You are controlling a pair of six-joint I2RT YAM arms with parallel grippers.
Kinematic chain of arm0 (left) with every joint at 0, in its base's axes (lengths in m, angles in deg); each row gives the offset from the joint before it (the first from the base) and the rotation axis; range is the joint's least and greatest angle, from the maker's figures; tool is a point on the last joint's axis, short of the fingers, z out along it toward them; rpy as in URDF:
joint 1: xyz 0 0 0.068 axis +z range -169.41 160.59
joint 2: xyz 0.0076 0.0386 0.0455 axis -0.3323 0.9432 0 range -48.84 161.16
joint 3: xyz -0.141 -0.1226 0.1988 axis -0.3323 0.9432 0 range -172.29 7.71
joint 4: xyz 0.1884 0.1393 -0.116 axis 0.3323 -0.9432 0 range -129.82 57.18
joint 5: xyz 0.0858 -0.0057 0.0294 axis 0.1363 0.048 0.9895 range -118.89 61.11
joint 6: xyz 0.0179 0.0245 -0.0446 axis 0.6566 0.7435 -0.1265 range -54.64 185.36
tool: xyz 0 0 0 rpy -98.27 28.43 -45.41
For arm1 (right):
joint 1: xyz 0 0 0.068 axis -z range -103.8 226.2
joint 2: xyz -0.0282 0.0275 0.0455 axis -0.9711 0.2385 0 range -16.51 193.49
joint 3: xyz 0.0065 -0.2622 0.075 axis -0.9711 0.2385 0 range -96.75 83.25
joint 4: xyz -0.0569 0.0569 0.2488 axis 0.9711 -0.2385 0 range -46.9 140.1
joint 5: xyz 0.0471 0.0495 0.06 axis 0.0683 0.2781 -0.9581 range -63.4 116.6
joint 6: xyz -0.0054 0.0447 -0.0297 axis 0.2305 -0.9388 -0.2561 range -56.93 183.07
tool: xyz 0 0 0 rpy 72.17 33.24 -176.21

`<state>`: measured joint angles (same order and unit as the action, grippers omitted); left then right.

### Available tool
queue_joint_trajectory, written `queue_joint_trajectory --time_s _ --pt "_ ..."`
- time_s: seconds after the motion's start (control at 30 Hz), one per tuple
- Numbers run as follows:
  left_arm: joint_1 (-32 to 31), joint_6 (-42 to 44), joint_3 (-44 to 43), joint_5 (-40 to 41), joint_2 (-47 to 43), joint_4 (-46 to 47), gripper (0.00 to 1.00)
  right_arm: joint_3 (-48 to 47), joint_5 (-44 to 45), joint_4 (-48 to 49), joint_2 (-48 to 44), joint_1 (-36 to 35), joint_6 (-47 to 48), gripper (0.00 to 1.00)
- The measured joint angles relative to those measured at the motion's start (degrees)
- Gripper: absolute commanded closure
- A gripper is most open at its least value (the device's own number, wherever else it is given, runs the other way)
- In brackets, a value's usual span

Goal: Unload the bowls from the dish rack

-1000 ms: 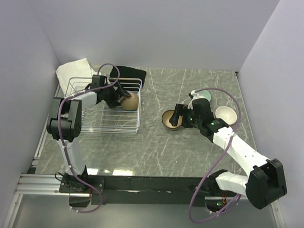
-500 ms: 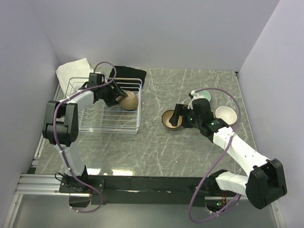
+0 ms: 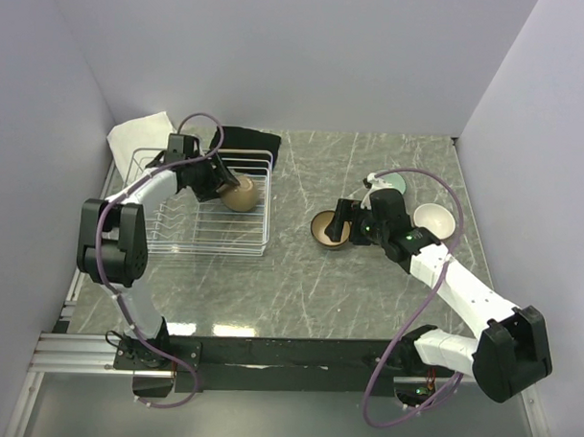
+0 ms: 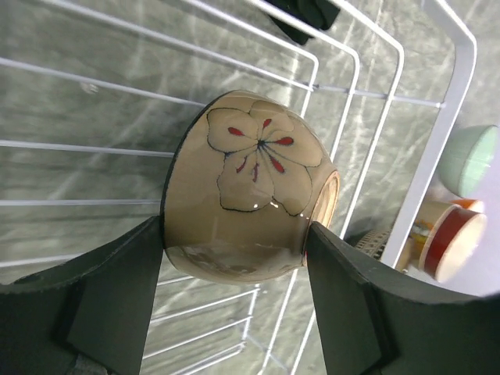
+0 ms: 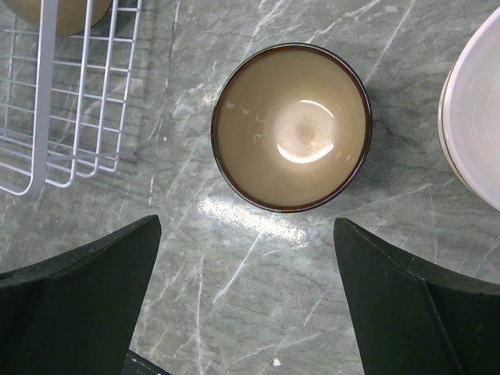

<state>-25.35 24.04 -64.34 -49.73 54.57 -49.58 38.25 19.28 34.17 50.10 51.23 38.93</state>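
left wrist: jaws pinch a glossy, round tan bowl (image 4: pixel 250 211).

You've got a grey-green marbled desk (image 3: pixel 300 276). The white dish rack (image 3: pixel 176 230) stands far left, with a white cloth (image 3: pixel 141 132) and a black cloth (image 3: pixel 252 138) behind it. To the right sit a dark-rimmed bowl (image 3: pixel 322 231), a pale teal bowl (image 3: pixel 397 181) and a white bowl (image 3: pixel 436 219).

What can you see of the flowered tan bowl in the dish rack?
The tan bowl is glazed ceramic with a painted flower, dark-outlined with red and blue strokes. It is tipped on its side inside the white wire dish rack, near its right side, pinched between the left tool's black fingers at rim and foot.
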Motion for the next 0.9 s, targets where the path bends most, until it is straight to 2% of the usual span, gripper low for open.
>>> queue_joint_trajectory --time_s 0.23,0.47,0.63,0.9 --pt "-2.54 12.09 -4.31 8.57 -3.56 -6.12 0.63 -0.42 -0.96 -0.44 -0.33 0.0 -0.04 0.01" --pt "-12.0 29.18 -4.46 21.05 -10.12 -7.58 0.63 -2.99 -1.46 -0.92 -0.72 0.0 -0.02 0.0" --pt "-19.89 40.94 -0.42 28.46 -14.91 -4.2 0.63 -4.26 -1.22 -1.86 -1.9 0.0 0.02 0.0" --pt "-27.02 55.56 9.2 35.89 -21.9 4.2 0.62 -10.78 2.89 -6.99 -2.69 0.79 -0.33 0.0"
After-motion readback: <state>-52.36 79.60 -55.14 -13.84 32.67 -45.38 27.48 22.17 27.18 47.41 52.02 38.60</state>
